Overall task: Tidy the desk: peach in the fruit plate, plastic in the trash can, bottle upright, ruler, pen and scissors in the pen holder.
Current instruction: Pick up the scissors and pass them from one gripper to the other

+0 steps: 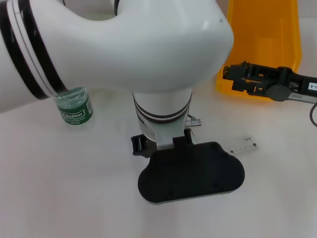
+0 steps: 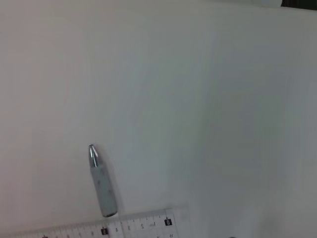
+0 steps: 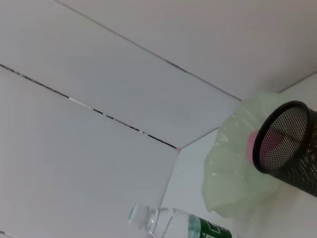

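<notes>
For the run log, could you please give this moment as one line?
left arm: lowered over ruler | pen: lying beside ruler | right pincer: idle by yellow bin | bottle: upright

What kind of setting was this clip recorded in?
Probably a staged desk in a robot lab: a plain white table with a ruler, a water bottle, a mesh pen holder and an orange bin.

Left arm point(image 1: 124, 44): glossy white rounded shell, black bands with thin white pinstripes at the joints. Wrist collar carries a small silver connector stub point(image 1: 194, 120). Left gripper point(image 1: 190, 171): matte black, broad flat rounded housing (fingers hidden beneath). Right gripper point(image 1: 235, 77): black skeletal metalwork, grey pivot, white label, thin black cable trailing.
</notes>
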Motion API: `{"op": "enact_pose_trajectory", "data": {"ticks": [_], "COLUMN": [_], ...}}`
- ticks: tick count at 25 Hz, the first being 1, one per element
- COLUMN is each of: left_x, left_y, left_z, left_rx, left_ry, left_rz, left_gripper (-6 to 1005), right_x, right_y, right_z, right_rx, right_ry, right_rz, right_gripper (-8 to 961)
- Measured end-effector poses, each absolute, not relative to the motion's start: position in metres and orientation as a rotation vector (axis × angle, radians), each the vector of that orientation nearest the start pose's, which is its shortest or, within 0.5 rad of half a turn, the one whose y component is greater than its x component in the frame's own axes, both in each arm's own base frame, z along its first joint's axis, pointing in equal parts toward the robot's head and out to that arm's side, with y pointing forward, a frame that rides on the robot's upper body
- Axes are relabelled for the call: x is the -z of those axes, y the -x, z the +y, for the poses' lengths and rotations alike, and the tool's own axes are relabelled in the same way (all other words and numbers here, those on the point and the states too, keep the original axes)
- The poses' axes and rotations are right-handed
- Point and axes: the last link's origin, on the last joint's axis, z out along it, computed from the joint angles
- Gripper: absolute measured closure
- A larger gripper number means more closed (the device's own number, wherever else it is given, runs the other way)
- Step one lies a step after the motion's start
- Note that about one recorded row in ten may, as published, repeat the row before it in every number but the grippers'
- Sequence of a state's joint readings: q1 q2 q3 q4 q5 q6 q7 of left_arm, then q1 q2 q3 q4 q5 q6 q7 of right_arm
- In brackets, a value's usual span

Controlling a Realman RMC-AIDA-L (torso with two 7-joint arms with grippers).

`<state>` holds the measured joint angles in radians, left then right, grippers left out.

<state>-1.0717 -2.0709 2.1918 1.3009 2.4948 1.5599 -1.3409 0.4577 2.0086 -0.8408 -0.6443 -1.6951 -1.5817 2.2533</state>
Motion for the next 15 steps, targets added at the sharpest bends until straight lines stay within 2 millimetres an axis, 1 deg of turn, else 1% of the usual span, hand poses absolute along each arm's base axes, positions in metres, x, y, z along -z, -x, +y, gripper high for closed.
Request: {"op": "enact_pose_trajectory", "data": {"ticks": [1, 3, 5, 6, 7, 8, 9, 10, 11, 12, 13, 15], "left_x": [0.112, 0.111, 0.11, 0.11, 0.109, 0.109, 0.107, 0.107, 0.107, 0.106, 0.106, 0.105], "left_y": [0.056, 0.053, 0.05, 0.05, 0.043, 0.043, 0.035, 0.035, 0.035, 0.027, 0.024, 0.022], "left_z": [0.295, 0.295, 0.294, 0.294, 0.292, 0.292, 0.289, 0.289, 0.289, 0.288, 0.286, 0.286], "left_rx": [-1.222, -1.216, -1.21, -1.21, -1.189, -1.189, -1.169, -1.169, -1.169, -1.149, -1.142, -1.14], "left_ry": [2.37, 2.358, 2.346, 2.346, 2.318, 2.318, 2.289, 2.289, 2.289, 2.249, 2.23, 2.223], "left_rz": [2.277, 2.277, 2.278, 2.278, 2.281, 2.281, 2.299, 2.299, 2.299, 2.314, 2.322, 2.326], "left_gripper": [781, 780, 778, 778, 777, 776, 776, 775, 774, 774, 773, 771], "right_x": [-0.027, -0.028, -0.029, -0.029, -0.031, -0.032, -0.032, -0.032, -0.032, -0.031, -0.031, -0.03], "right_y": [-0.261, -0.261, -0.262, -0.262, -0.263, -0.263, -0.265, -0.267, -0.267, -0.269, -0.269, -0.27], "right_z": [0.327, 0.328, 0.331, 0.331, 0.332, 0.333, 0.334, 0.334, 0.334, 0.334, 0.334, 0.334], "right_rx": [-1.085, -1.086, -1.081, -1.081, -1.075, -1.07, -1.054, -0.998, -0.998, -0.948, -0.948, -0.932], "right_ry": [2.33, 2.305, 2.266, 2.266, 2.253, 2.244, 2.237, 2.231, 2.231, 2.226, 2.226, 2.223], "right_rz": [1.806, 1.87, 1.974, 1.974, 2.008, 2.03, 2.054, 2.096, 2.096, 2.12, 2.12, 2.13], "right_gripper": [162, 162, 162, 162, 162, 162, 162, 162, 162, 162, 162, 162]}}
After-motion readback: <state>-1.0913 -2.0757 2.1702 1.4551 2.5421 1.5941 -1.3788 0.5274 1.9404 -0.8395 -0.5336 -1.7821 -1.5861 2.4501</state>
